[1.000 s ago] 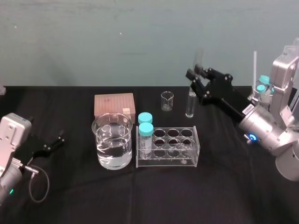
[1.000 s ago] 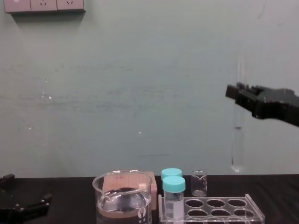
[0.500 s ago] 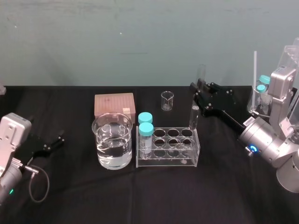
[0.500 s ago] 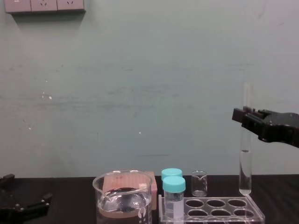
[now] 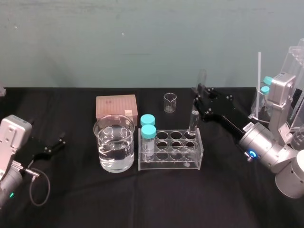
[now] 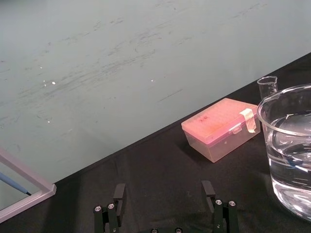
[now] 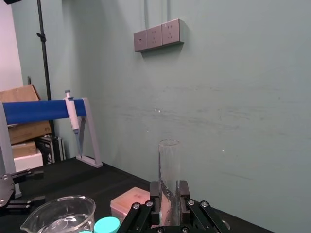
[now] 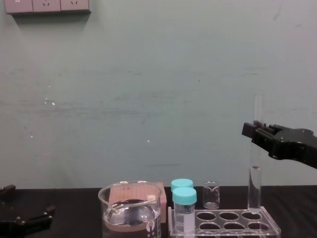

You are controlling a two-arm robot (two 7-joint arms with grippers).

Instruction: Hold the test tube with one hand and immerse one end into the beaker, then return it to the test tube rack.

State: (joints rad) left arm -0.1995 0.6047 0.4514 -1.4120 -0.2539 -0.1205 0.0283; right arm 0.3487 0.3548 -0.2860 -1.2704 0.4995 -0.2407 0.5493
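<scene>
Silver right arm [image 5: 267, 143], black tool [image 5: 197, 96], blue light [image 5: 250, 153].

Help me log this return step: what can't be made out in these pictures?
- Depth of the test tube in the test tube rack: head view, clear glass blends into clear acrylic; chest view, the bottom edge cuts the rack.
- Tube's lower end: right wrist view, hidden behind the right gripper clamping it.
- Markings on the beaker: head view, too small to read.

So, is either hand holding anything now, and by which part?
The right hand grips the test tube on its upper part, below the open rim; its lower end is in the test tube rack. The left hand holds nothing.
</scene>
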